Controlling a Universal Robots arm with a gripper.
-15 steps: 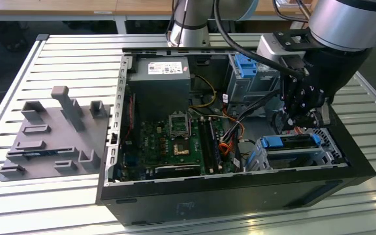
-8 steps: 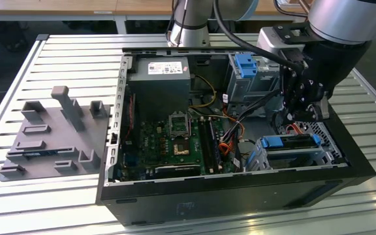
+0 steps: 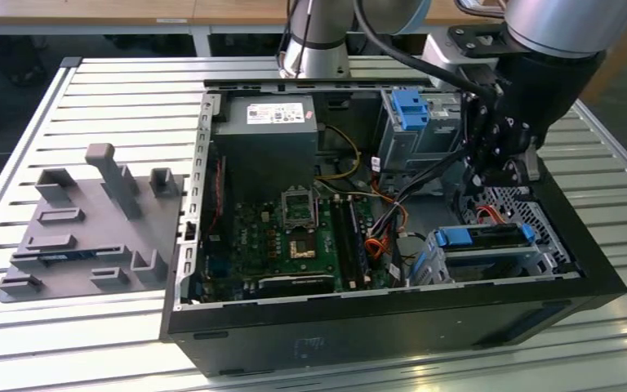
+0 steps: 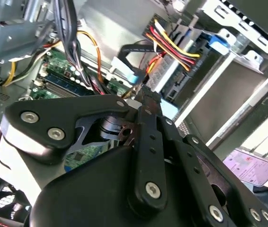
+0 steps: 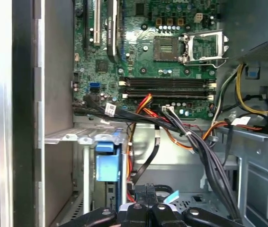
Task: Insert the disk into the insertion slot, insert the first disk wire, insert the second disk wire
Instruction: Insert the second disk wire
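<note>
Nearest the exterior camera, the disk [image 3: 486, 238] sits in its blue carrier inside the insertion slot [image 3: 548, 260], close to the front wall of the computer case [image 3: 401, 327]. Just behind the disk, the gripper [image 3: 496, 180] is lowered into the case. In the second wrist view its jaws are drawn almost together, and they appear to be pinched on the pale blue plug of a black, flat disk wire [image 4: 134, 75].

A skewed plug could be jammed against the disk's end if it is not kept square, and the pins could be bent. The loose wire bundle [image 3: 384, 216], to the exterior view's left of the disk, could be snagged by the gripper's linkages. The perforated sheet edges of the slot could also be scraped.

Little room is left in the pocket behind the disk. It is closed further back by the taller drive box [image 3: 411, 131] and on the exterior view's right by the case wall. Open space is found only upward, or across the motherboard [image 3: 291, 237] to the exterior view's left of the disk. The power supply [image 3: 264, 147] stands farthest back.
</note>
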